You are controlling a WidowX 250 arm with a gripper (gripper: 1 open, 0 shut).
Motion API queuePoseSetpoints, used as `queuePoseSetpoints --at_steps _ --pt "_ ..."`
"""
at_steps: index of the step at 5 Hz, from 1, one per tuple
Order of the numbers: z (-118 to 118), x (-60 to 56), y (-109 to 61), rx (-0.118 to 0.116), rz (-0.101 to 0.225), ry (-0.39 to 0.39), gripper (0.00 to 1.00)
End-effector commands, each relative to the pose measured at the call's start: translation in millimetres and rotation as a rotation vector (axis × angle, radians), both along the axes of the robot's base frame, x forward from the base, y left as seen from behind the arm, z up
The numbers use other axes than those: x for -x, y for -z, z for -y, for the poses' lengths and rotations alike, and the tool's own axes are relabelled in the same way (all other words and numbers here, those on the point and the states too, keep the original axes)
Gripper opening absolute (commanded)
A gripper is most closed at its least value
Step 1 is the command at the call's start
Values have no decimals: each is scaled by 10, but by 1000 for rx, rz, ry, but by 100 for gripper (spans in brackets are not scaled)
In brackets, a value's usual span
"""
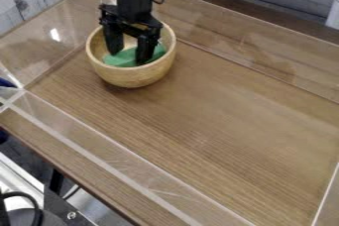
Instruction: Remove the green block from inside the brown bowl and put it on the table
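The brown bowl stands on the table near its far left corner. Inside it lies the green block, partly hidden by the fingers. My black gripper points straight down into the bowl, open, with its two fingers reaching down on either side of the block. Whether the fingertips touch the block cannot be told from here.
Clear plastic walls run along the table's edges, the near one crossing the front left. A wide stretch of wood-grain tabletop lies to the right of and in front of the bowl.
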State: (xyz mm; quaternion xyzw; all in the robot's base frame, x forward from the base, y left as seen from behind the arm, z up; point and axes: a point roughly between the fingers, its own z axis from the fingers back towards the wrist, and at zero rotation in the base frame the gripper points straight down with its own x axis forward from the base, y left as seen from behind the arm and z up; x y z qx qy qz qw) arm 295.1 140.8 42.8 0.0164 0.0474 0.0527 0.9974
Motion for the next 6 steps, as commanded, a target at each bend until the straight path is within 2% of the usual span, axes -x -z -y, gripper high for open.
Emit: queuePoseSetpoints --at_steps 1,3,4,6 --pt "-69 -89 -87 -13 47 -8 100" --pt "-88 -115 3 -7 42 -8 100" --pt "-87 -120 24 -6 41 -11 0" --pt "-66 -132 -134 1 63 -18 0"
